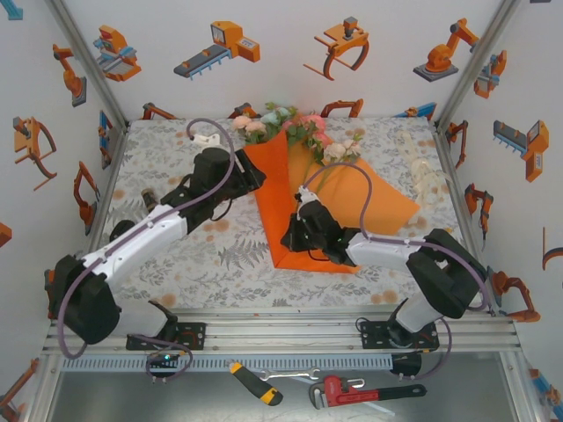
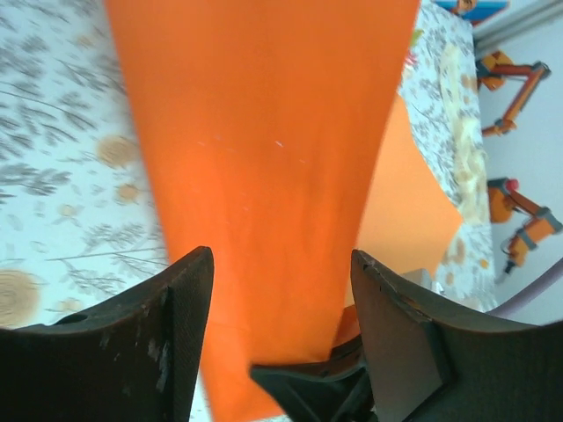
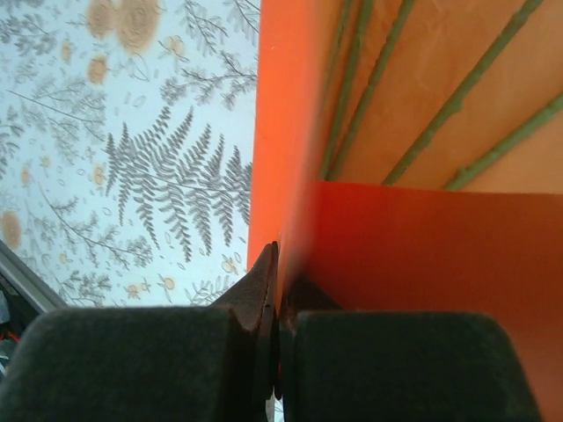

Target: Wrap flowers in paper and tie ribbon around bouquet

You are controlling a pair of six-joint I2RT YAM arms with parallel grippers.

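The orange paper [image 1: 352, 207] lies on the floral tablecloth with a flap folded over its left side [image 2: 264, 132]. The flowers [image 1: 299, 132] rest on it, blooms toward the far wall, and green stems [image 3: 387, 79] run down inside the fold. My left gripper [image 1: 253, 180] is at the paper's left edge. Its jaws [image 2: 281, 255] stand open above the folded flap with nothing held. My right gripper [image 1: 295, 230] is at the lower end of the wrap, shut [image 3: 277, 251] on an upright edge of the paper. The cream ribbon [image 1: 422, 171] lies to the right of the paper.
White walls with orange robot stickers close in the left, far and right sides. A metal rail [image 1: 290, 330] runs along the near edge. Below it lie a screwdriver [image 1: 255, 382] and a red pipe wrench [image 1: 352, 389].
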